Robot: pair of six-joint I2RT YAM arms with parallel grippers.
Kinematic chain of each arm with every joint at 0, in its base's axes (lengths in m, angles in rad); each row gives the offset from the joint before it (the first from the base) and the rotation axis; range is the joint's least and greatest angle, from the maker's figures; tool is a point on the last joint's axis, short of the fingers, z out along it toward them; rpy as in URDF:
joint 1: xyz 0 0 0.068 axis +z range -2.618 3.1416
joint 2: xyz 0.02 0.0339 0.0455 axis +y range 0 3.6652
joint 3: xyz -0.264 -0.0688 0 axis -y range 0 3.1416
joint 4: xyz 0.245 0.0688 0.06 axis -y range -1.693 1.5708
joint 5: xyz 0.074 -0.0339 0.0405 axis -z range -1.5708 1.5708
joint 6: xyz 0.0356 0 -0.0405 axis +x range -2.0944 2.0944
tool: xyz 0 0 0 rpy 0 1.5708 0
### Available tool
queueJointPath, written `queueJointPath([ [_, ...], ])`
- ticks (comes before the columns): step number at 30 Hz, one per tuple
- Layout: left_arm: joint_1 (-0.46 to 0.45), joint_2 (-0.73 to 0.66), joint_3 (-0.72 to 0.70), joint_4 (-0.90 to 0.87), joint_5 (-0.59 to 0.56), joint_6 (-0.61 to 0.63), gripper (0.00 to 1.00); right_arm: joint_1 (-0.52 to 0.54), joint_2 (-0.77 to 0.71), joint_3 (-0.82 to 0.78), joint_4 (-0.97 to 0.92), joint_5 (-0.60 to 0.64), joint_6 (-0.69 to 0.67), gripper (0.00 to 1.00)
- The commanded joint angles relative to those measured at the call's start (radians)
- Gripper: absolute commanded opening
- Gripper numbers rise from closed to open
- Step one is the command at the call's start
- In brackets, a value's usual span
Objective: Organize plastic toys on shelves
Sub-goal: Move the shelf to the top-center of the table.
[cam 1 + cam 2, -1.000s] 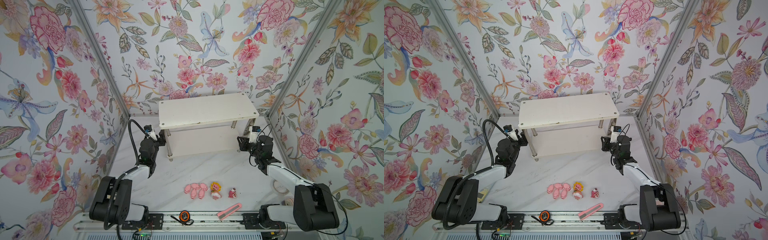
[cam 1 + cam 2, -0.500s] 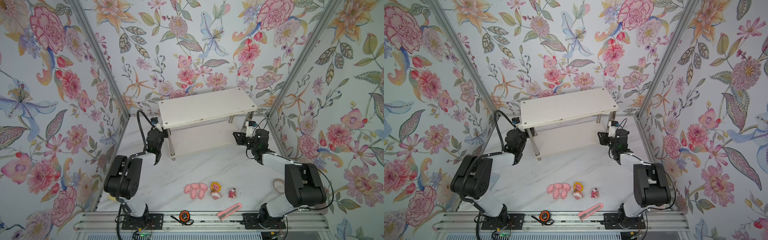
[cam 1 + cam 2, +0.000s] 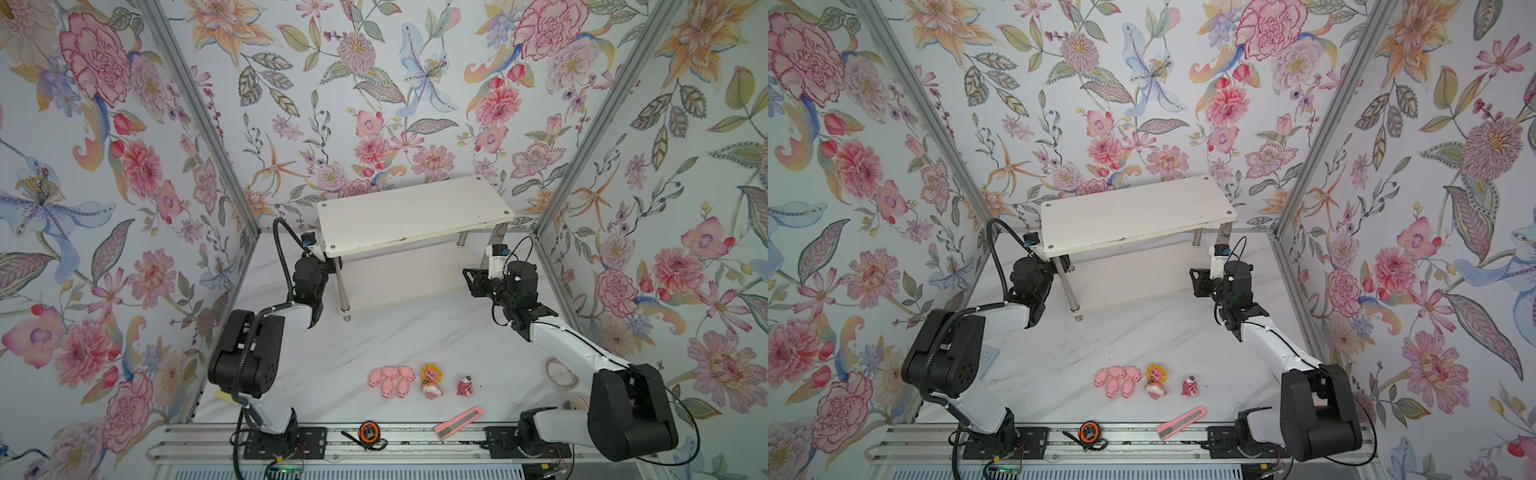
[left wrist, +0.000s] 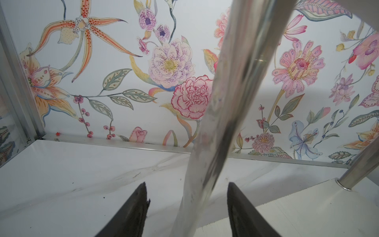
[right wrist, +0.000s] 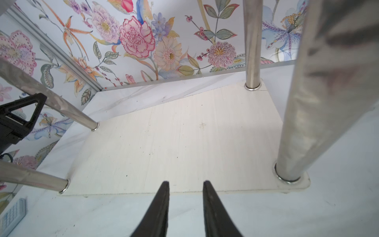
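One chrome leg (image 4: pixel 235 82) within left gripper (image 4: pixel 186 184)

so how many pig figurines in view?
5. Pigs in one tight cluster on the tabletop, left of the yellow-maned figurine: three toward the shelves, two nearer the front rail. None on the shelves; packed close, so one could be hidden.

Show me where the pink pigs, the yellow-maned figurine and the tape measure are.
pink pigs (image 3: pixel 391 379): in a top view, middle of the huddle.
yellow-maned figurine (image 3: pixel 431 381): in a top view, just below its face.
tape measure (image 3: pixel 368 432): in a top view, its orange case.
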Motion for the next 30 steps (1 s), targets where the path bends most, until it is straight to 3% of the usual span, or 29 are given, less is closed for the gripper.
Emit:
queueJointPath([
  [1,-0.007,-0.125,-0.086,0.001,-0.052,0.001,0.63,0.055,-0.081,-0.054,-0.128,0.134,-0.074,0.32],
  [6,-0.013,-0.309,-0.237,-0.114,-0.076,0.022,0.65,0.081,-0.184,-0.154,-0.037,0.157,-0.063,0.32],
  [10,-0.043,-0.493,-0.359,-0.227,-0.092,0.05,0.71,-0.009,-0.215,-0.178,0.016,0.097,-0.023,0.33],
  [12,-0.068,-0.58,-0.397,-0.288,-0.107,0.061,0.72,-0.075,-0.205,-0.173,0.053,0.029,0.007,0.43],
  [16,-0.122,-0.702,-0.427,-0.37,-0.107,0.081,0.82,-0.168,-0.163,-0.147,0.144,-0.068,0.0,0.74],
  [19,-0.148,-0.72,-0.42,-0.368,-0.113,0.081,0.88,-0.192,-0.098,-0.095,0.184,-0.128,-0.071,0.85],
  [22,-0.173,-0.686,-0.4,-0.33,-0.129,0.081,0.99,-0.21,-0.01,-0.021,0.195,-0.186,-0.133,0.87],
  [30,-0.258,-0.557,-0.333,-0.267,-0.176,0.105,0.99,-0.311,0.185,0.138,0.241,-0.332,-0.091,0.75],
])
